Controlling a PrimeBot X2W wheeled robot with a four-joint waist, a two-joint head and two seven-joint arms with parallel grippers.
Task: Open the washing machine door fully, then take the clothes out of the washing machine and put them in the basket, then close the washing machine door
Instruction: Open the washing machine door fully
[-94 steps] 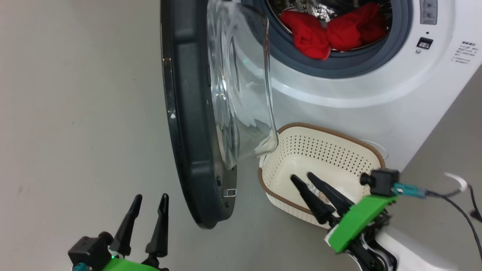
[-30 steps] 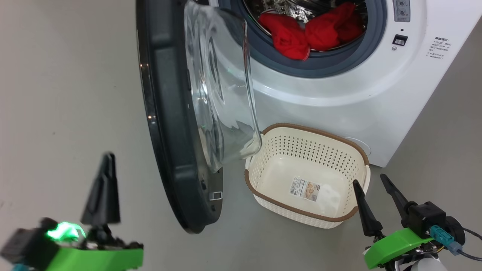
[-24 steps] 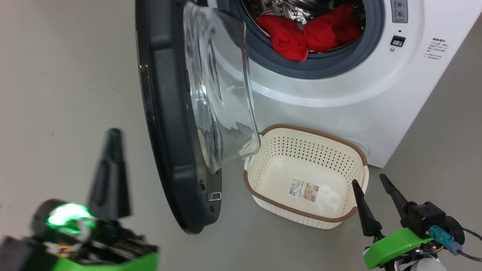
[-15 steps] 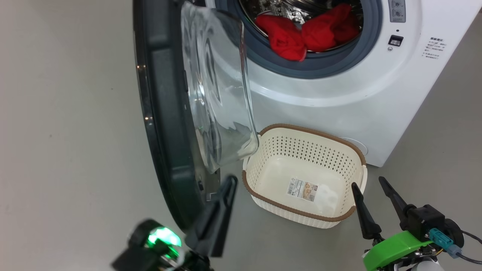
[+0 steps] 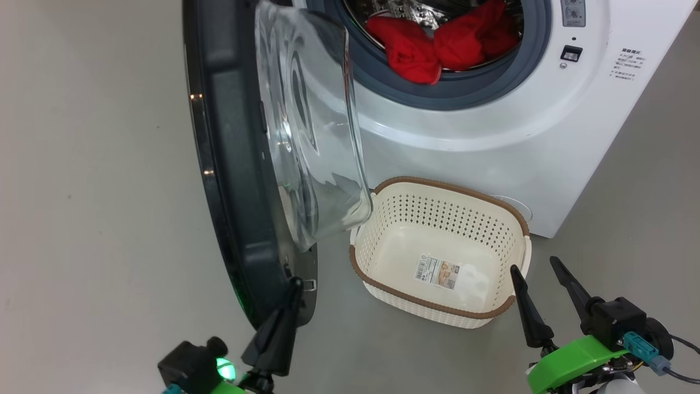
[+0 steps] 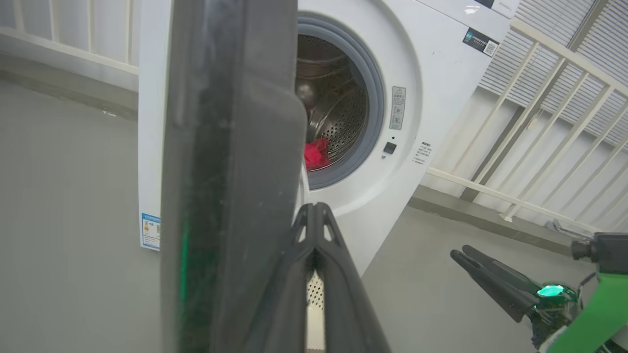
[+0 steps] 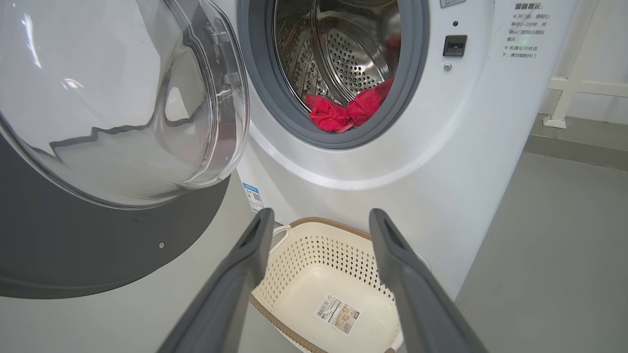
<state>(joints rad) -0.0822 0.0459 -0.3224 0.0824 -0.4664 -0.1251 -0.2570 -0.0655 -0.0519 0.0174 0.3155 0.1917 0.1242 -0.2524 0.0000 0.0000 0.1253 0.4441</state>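
Head view: your left gripper [image 5: 292, 290], fingers pinched together on nothing, sits at the lower edge of the washing machine door [image 5: 229, 164], standing open over smooth grey floor [image 5: 82, 191]. Your right gripper [image 5: 533, 264], jaws wide and empty, hovers beside the basket [image 5: 437, 183] on the floor before the washing machine [image 5: 492, 142]; the clothes [image 5: 432, 46] lie in the drum [image 5: 415, 8]. Left wrist view: white railing [image 6: 490, 193] lines the room's edge. Right wrist view: the basket's sticker [image 7: 338, 314] shows between your spread fingers.
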